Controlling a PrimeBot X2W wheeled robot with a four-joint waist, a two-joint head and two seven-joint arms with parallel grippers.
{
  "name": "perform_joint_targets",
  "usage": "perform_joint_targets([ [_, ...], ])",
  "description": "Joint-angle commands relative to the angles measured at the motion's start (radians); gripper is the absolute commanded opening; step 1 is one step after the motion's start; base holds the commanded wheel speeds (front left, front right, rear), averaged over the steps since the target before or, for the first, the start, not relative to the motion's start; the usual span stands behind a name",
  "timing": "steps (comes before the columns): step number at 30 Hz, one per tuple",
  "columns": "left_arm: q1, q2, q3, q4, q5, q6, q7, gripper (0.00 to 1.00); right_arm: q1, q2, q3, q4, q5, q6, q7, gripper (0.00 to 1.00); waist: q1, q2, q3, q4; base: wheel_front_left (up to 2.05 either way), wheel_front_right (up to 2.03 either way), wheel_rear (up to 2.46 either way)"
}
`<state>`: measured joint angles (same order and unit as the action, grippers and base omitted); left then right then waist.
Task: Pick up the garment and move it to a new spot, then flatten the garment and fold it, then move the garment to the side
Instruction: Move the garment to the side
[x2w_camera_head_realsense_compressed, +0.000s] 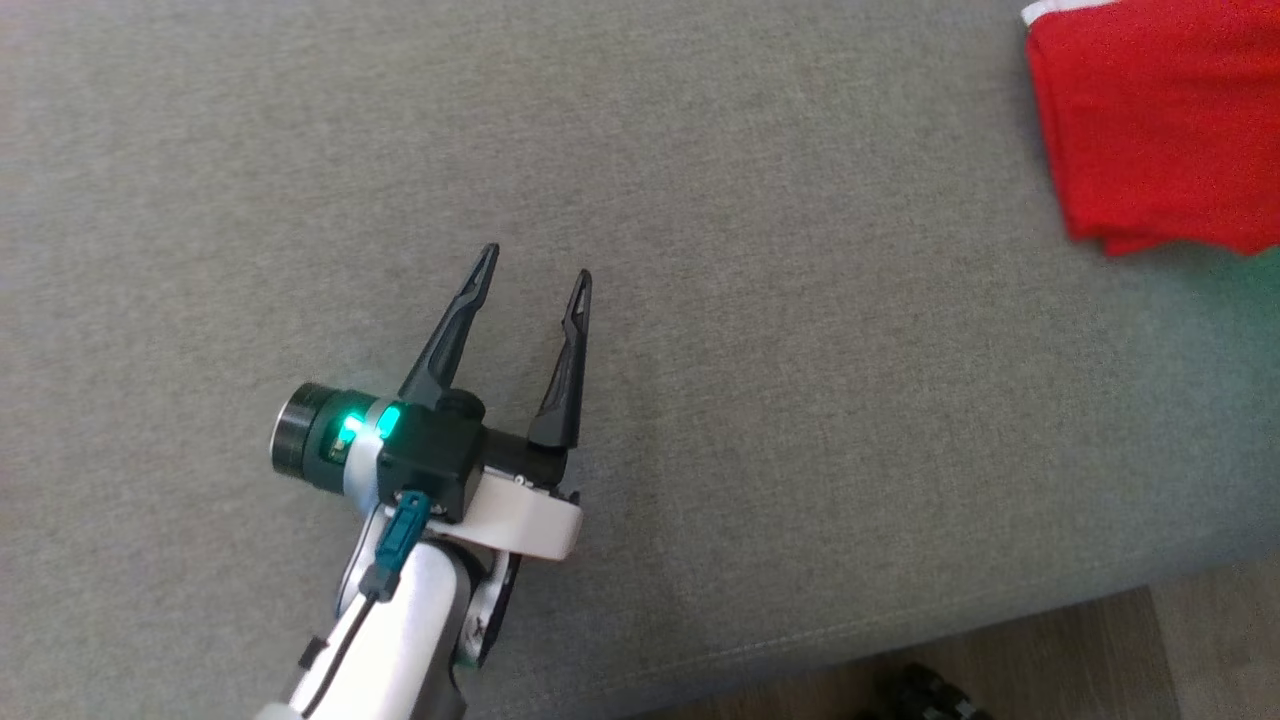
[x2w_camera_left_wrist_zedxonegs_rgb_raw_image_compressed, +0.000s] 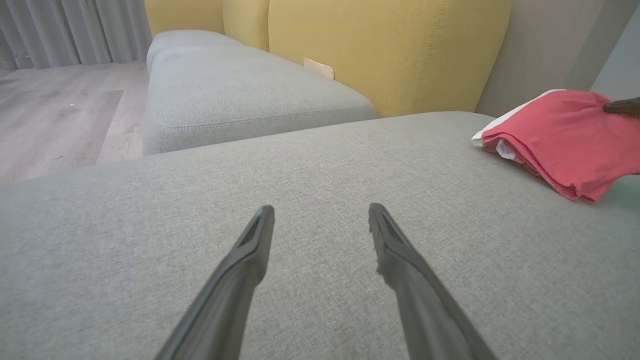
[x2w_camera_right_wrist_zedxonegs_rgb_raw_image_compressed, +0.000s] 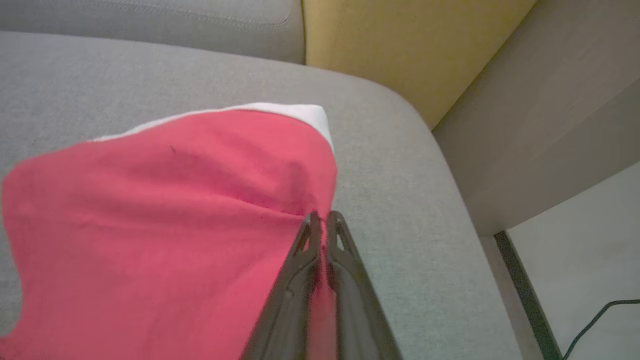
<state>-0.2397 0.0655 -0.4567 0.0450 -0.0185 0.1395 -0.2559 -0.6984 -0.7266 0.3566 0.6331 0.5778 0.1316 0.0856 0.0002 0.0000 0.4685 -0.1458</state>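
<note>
While right jaws clamp the red garment (x2w_camera_right_wrist_zedxonegs_rgb_raw_image_compressed: 150, 225), left jaws apart over grey cushion (x2w_camera_head_realsense_compressed: 800, 450)

The grey sofa seat (x2w_camera_head_realsense_compressed: 800, 400) is wide and flat, with a soft woven cover and a rounded near edge. A red garment (x2w_camera_head_realsense_compressed: 1160, 130) lies on it at the far right corner, folded in layers. A white edge shows on its far side, touching the seat.

Grey sofa (x2w_camera_left_wrist_zedxonegs_rgb_raw_image_compressed: 320, 160), yellow cushions (x2w_camera_left_wrist_zedxonegs_rgb_raw_image_compressed: 390, 50), wood floor (x2w_camera_left_wrist_zedxonegs_rgb_raw_image_compressed: 60, 120)
</note>
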Motion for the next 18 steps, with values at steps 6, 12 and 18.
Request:
perform_joint_targets([
  [6,-0.029,0.012,0.013,-0.028,0.013,-0.008,-0.006,1.0,-0.035,-0.071,-0.055,0.008,-0.037,-0.001,-0.051,0.0,-0.0002,0.0,0.033,-0.01,0.0,0.0,0.0],
  [12,-0.034,0.014,0.01,-0.029,0.011,-0.005,-0.006,1.0,-0.048,-0.088,-0.092,0.035,-0.067,-0.001,-0.056,0.11,-0.0002,0.0,0.046,0.008,0.0,0.0,0.0],
  [18,-0.038,0.012,0.009,-0.027,0.006,-0.002,-0.006,1.0,-0.067,-0.066,-0.183,0.093,-0.147,-0.001,-0.081,1.0,-0.0002,0.0,0.042,0.021,0.0,0.0,0.0],
])
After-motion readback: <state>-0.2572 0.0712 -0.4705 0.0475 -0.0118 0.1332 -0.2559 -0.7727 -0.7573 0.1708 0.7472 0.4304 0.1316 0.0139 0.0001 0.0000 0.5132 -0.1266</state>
